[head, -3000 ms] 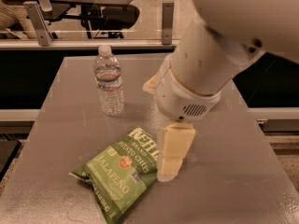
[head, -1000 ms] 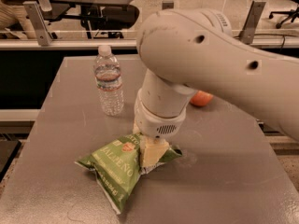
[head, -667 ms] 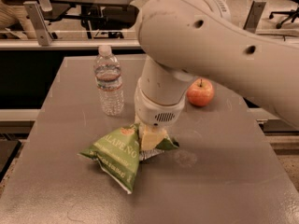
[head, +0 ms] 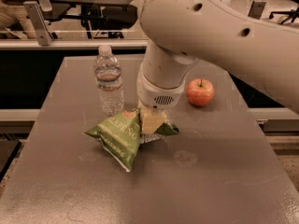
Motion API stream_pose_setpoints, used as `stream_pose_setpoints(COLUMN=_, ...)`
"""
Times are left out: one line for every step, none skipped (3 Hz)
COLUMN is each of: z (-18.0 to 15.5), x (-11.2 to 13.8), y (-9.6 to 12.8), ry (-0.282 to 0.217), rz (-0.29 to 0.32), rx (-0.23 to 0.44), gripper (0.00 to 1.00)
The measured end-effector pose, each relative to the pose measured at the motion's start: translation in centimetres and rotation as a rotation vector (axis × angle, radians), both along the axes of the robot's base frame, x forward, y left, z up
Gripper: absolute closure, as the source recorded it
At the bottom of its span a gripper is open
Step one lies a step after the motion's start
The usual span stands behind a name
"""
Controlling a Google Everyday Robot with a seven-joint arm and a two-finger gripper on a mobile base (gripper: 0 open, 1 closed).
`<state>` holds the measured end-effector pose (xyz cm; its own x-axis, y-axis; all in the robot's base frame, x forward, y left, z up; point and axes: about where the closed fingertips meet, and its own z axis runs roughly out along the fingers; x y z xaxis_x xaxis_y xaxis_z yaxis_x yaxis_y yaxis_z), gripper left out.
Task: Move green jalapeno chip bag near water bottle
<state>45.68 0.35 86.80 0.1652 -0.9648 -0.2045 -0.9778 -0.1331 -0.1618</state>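
The green jalapeno chip bag (head: 120, 135) hangs crumpled and tilted, lifted partly off the grey table (head: 219, 181), its lower corner near the surface. My gripper (head: 150, 121) is shut on the bag's right part, its pale fingers (head: 152, 120) pinching the foil. The clear water bottle (head: 109, 80) stands upright just left and behind the gripper, close to the bag's top edge. My big white arm (head: 210, 27) reaches down from the upper right and hides the table behind it.
A red apple (head: 200, 92) sits on the table to the right of the gripper. Table edges run along the left, right and back. Chairs and a rail stand beyond the back edge.
My gripper came down on the flat bag, shut on it, lifted it and carried it back toward the bottle. The apple has come into view.
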Motion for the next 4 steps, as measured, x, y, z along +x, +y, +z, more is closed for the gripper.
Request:
stream_pose_setpoints(z=0.1, x=1.4, y=-0.5, ry=-0.020, rz=-0.017, rx=0.003, gripper=0.83)
stream_pose_setpoints(z=0.1, x=2.7, y=-0.7, ry=-0.033, rz=-0.029, rx=0.013, gripper=0.60)
stream_pose_setpoints(z=-0.2, x=3.6, y=-0.7, ry=-0.038, rz=-0.037, rx=0.023, gripper=0.37)
stream_pose_setpoints(z=-0.6, x=4.0, y=-0.7, ry=-0.042, rz=-0.038, rx=0.035, gripper=0.13)
